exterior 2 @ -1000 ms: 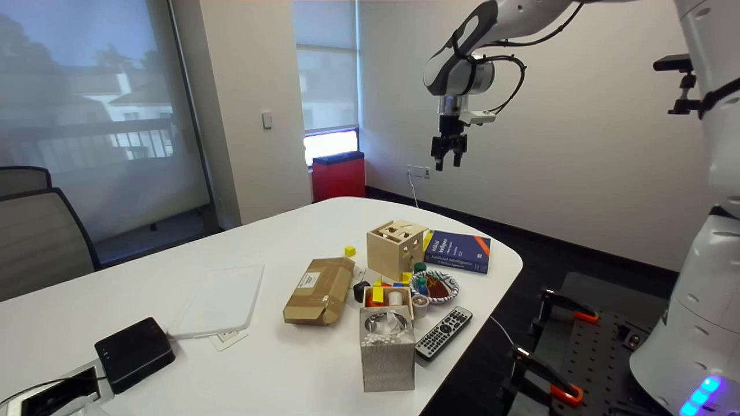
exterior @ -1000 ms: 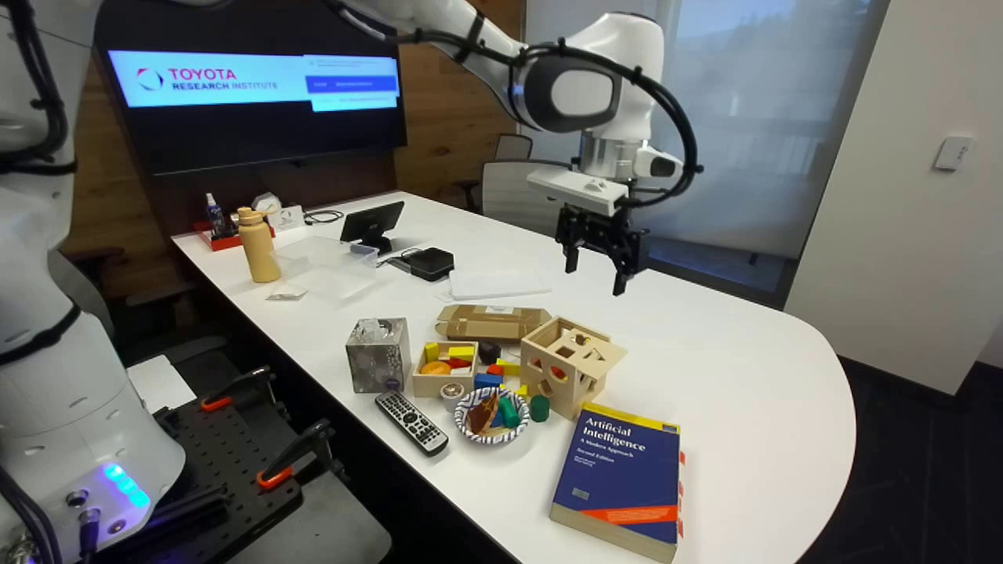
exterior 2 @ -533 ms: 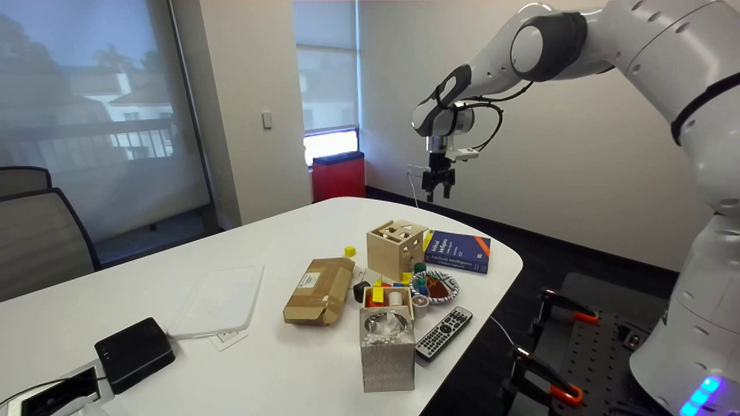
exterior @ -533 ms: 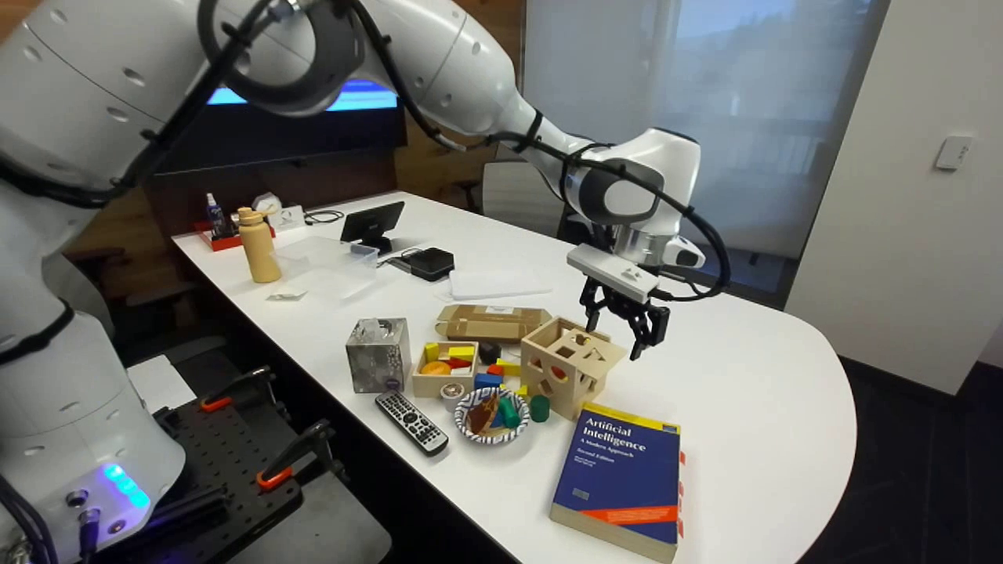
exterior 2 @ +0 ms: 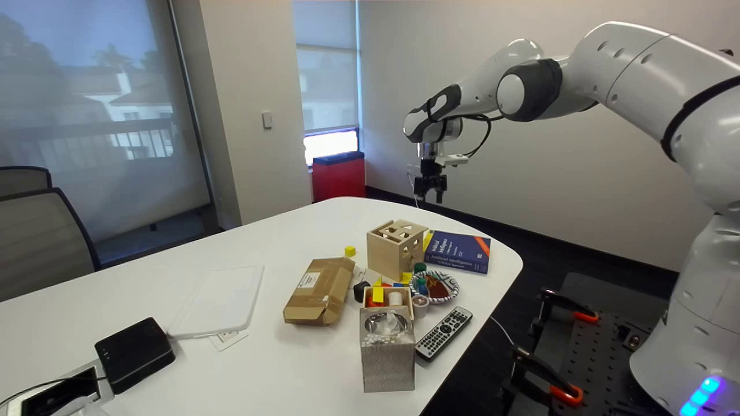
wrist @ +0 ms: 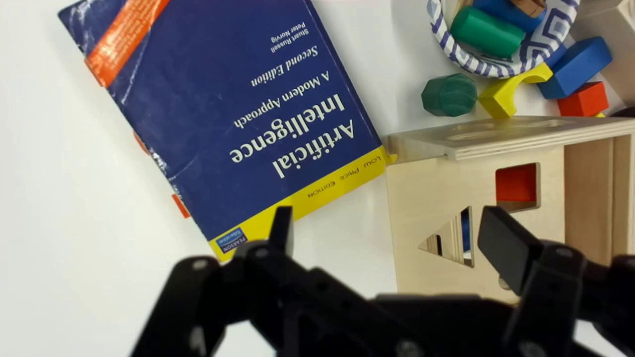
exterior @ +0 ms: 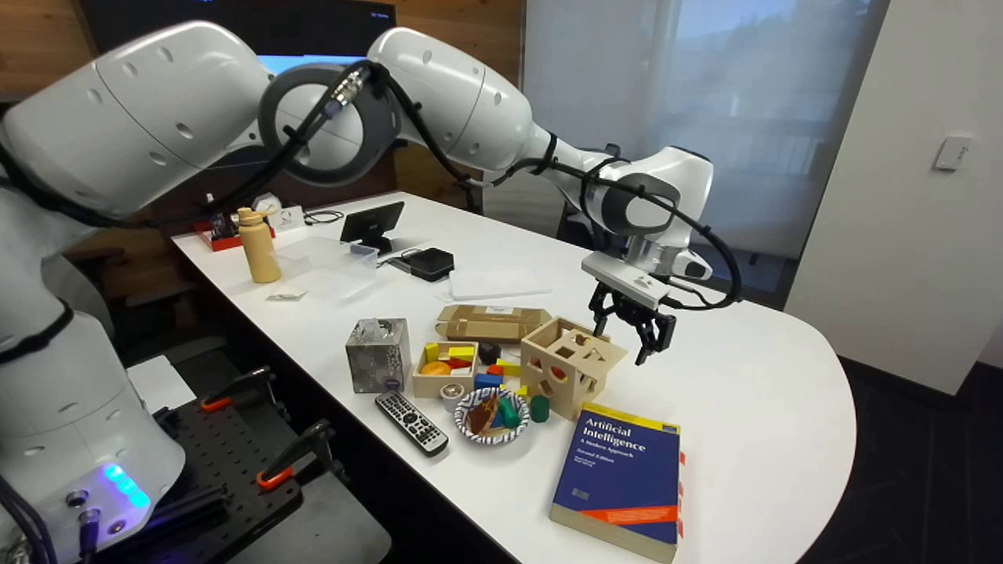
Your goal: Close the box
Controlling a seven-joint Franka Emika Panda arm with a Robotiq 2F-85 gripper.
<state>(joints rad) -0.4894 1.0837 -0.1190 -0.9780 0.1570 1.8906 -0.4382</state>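
Note:
The light-tan wooden box (exterior: 566, 397) stands upright on the table in both exterior views (exterior 2: 383, 254). Its flat lid panel (exterior: 611, 357) has cut-out shapes and is slid partly off, sticking out past one side. In the wrist view the lid (wrist: 416, 198) leaves a gap at the right where the box's inside (wrist: 588, 198) shows. My gripper (exterior: 620, 346) is open and empty, above and beside the overhanging lid edge, apart from it. In the wrist view the fingers (wrist: 389, 230) straddle that edge: one over the lid, one over the table and book edge.
A thick blue-and-yellow book (exterior: 619, 470) lies against the box's near side. A patterned bowl (exterior: 492, 437), a green block (exterior: 539, 408), a wooden tray (exterior: 439, 386) of blocks, a grey tissue box (exterior: 378, 362), a remote (exterior: 411, 423) and a cardboard package (exterior 2: 319, 292) are around it.
The arm has reached outward and down. My gripper has lowered a good way toward the lid's overhanging edge, slowing in the last half second. The box and lid have not moved.

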